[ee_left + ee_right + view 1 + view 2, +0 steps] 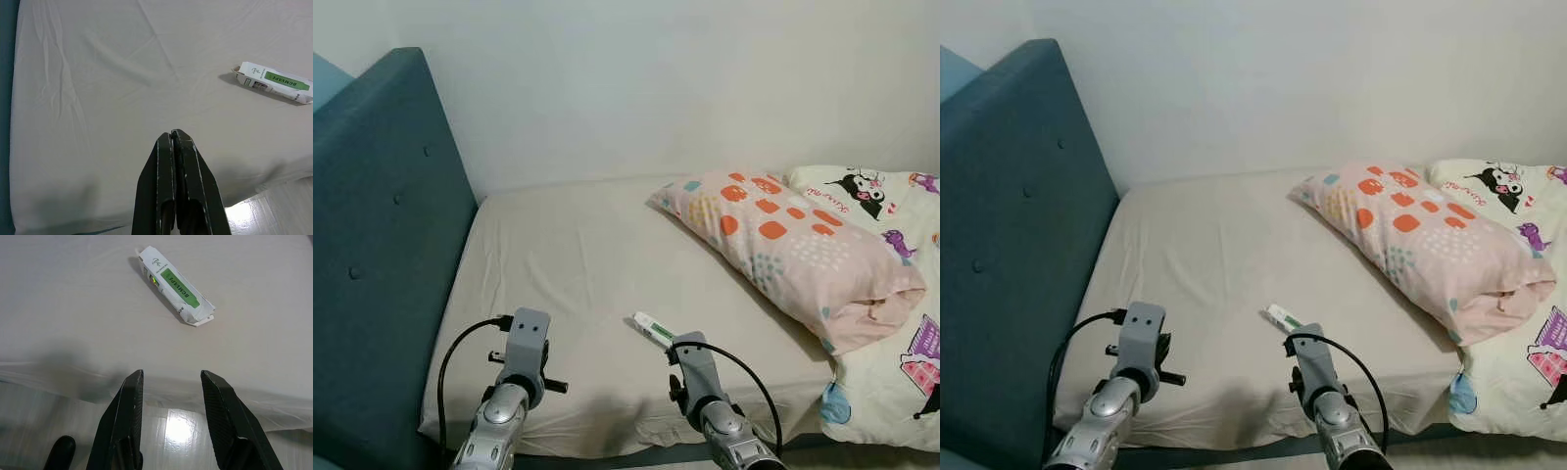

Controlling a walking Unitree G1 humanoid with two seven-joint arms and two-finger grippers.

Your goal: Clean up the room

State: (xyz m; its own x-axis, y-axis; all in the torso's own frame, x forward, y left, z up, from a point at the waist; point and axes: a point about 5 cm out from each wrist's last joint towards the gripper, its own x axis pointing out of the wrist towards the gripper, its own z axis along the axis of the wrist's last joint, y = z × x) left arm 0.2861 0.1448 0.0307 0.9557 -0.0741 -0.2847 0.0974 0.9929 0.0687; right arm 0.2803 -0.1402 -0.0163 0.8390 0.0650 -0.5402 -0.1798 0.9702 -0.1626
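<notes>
A: Where is the thing to be tidied?

B: A small white carton with a green stripe (174, 285) lies flat on the beige sheet of the bed (578, 255), near the front edge and just ahead of the right arm. It is crumpled at one end.

A: And the right gripper (171, 382)?

B: It hovers above the bed's front edge, short of the carton and not touching it. Its two black fingers stand spread, with nothing between them.

A: The left gripper (172, 142)?

B: It is held over the sheet, well to the left of the carton. Its fingers are pressed together, with nothing in them.

A: What else is on the bed?

B: A pink pillow with orange patches (783, 245) lies to the right, resting against a cartoon-print quilt (886, 294). A teal padded headboard (382, 245) stands on the left.
</notes>
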